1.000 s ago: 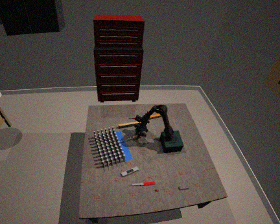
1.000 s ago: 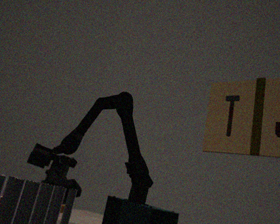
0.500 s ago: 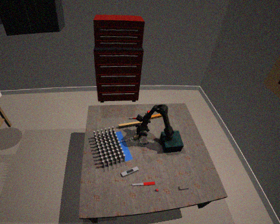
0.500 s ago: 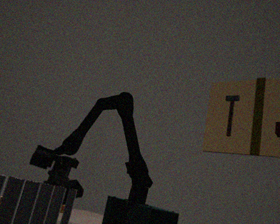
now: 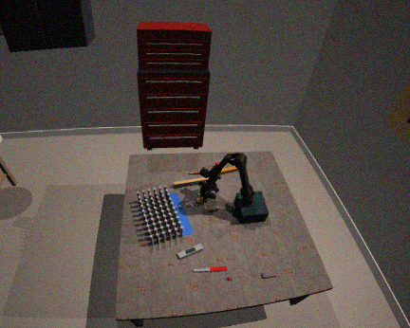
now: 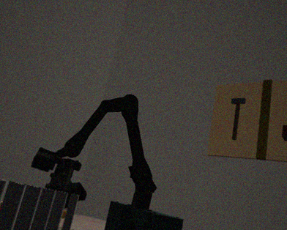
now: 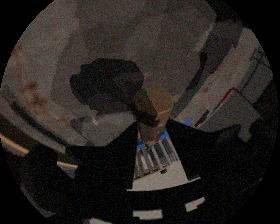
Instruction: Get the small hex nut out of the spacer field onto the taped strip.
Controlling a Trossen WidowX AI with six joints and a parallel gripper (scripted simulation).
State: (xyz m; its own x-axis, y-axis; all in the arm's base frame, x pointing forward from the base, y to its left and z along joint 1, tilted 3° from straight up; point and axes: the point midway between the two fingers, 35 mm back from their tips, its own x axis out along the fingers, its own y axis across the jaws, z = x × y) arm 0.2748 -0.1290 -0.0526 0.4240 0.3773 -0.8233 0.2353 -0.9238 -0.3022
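My gripper (image 5: 203, 199) (image 7: 151, 122) is shut on a tan-handled tool (image 5: 199, 201) (image 7: 159, 104). It is above the table, to the right of the spacers. A thin part of the tool seems to reach left towards the blue taped strip (image 5: 187, 227); its tip is too small to make out. The metal spacers (image 5: 159, 218) (image 6: 21, 210) (image 7: 156, 159) stand upright in rows left of the strip. The hex nut cannot be made out in any view.
On the table (image 5: 266, 237) lie a grey device (image 5: 184, 254), a red-handled tool (image 5: 218, 268), a small red piece (image 5: 230, 279) and a dark bent key (image 5: 270, 277). A wooden strip (image 5: 187, 182) lies behind the gripper. A pale patch of lit tabletop is beside the gripper.
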